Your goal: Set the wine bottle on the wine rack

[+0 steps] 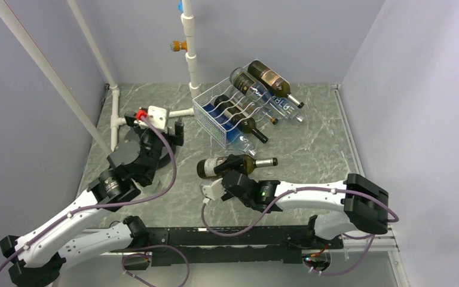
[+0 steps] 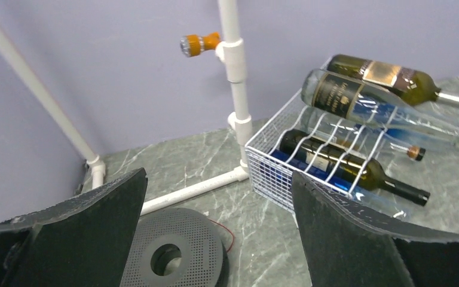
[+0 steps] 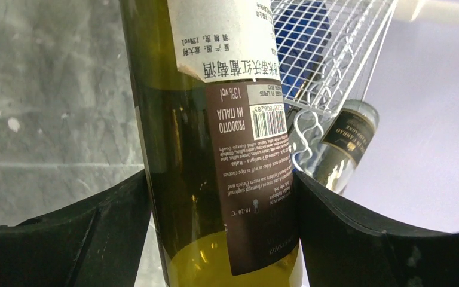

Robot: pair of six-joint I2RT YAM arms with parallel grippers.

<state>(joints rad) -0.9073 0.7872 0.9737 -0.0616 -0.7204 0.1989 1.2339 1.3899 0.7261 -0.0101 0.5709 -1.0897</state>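
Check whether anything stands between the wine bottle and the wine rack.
Nothing visible does. Only bare table lies between the wine bottle, held between the jaws of the right gripper, and the wine rack.

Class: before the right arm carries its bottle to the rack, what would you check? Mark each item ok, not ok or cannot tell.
1. Right gripper clamps both sides of the wine bottle: ok.
2. Front upper cradles of the wine rack free: ok.
3. Bottle lined up with the racked bottles: not ok, angled across.
4. Left gripper open, empty, away from rack: ok.
5. Bottle lifted off the table: cannot tell.
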